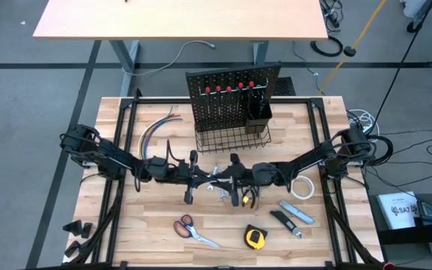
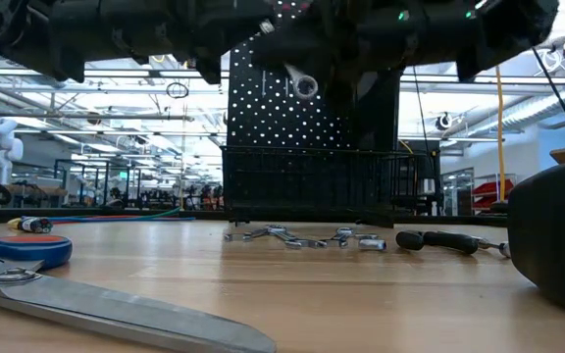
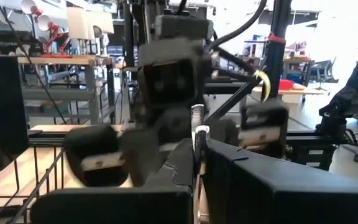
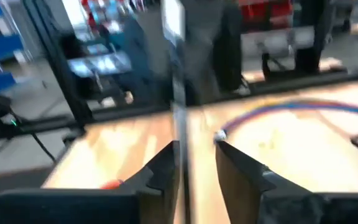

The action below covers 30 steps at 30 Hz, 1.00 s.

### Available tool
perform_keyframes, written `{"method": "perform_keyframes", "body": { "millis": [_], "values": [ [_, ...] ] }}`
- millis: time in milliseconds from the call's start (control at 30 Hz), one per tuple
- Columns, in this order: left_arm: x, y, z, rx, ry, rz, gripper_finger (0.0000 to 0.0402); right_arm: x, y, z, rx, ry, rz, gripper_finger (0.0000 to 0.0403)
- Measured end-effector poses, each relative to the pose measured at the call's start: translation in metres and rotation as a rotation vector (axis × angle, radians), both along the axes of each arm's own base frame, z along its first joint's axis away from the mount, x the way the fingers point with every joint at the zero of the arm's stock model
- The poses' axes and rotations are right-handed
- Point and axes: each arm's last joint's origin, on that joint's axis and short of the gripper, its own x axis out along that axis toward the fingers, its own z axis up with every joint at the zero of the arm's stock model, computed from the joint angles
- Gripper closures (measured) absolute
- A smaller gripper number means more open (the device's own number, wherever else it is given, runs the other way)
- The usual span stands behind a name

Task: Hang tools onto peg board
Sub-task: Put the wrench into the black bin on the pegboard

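Observation:
Both arms meet over the middle of the table, in front of the peg board (image 1: 231, 96) and its wire basket (image 1: 231, 137). My left gripper (image 3: 197, 149) is shut on a silver wrench (image 3: 197, 124). The wrench's ring end (image 2: 305, 86) shows in the low view, high above the table. My right gripper (image 4: 197, 146) faces the left one and is open. The wrench's shaft (image 4: 178, 93) stands close by one of its fingers. Loose wrenches (image 2: 302, 237) and a pair of pliers lie flat on the table below. My left gripper pinches the wrench's shaft (image 3: 197, 132) between its two fingers, which come in about level from the table's left and lie across the shaft. The wrench is clear of the table and nearly upright. My right gripper: whether a finger (image 4: 166, 163) touches the shaft, I cannot tell.
Near the front edge lie orange-handled scissors (image 1: 193, 230), a yellow tape measure (image 1: 255, 238) and a utility knife (image 1: 297, 213). A white tape roll (image 1: 301, 187) is at the right, coloured wires (image 1: 156, 131) at the back left. A black cup (image 1: 259, 112) sits on the peg board.

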Motion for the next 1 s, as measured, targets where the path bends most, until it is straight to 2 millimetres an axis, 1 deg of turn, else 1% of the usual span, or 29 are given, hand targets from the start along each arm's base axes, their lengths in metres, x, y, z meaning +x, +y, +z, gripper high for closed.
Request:
{"method": "perform_keyframes", "body": {
  "millis": [100, 267, 533, 733, 1000],
  "values": [
    [0.003, 0.0, -0.002, 0.01, 0.05, 0.012, 0.0389, 0.006, -0.002, 0.001, -0.015, 0.063, 0.011, 0.0296],
    [0.006, 0.003, -0.009, -0.005, 0.144, 0.053, 0.0389, 0.013, -0.001, 0.005, -0.055, 0.134, 0.018, 0.0295],
    [0.007, 0.007, -0.015, -0.01, 0.207, 0.068, 0.0389, 0.017, 0.0, 0.005, -0.087, 0.281, 0.022, 0.0294],
    [0.006, 0.007, -0.017, -0.008, 0.224, 0.064, 0.0389, 0.017, 0.0, 0.004, -0.092, 0.304, 0.023, 0.0294],
    [0.006, 0.009, -0.021, -0.015, 0.269, 0.017, 0.0389, 0.015, 0.0, 0.0, -0.1, 0.344, 0.024, 0.0293]
  ]
}}
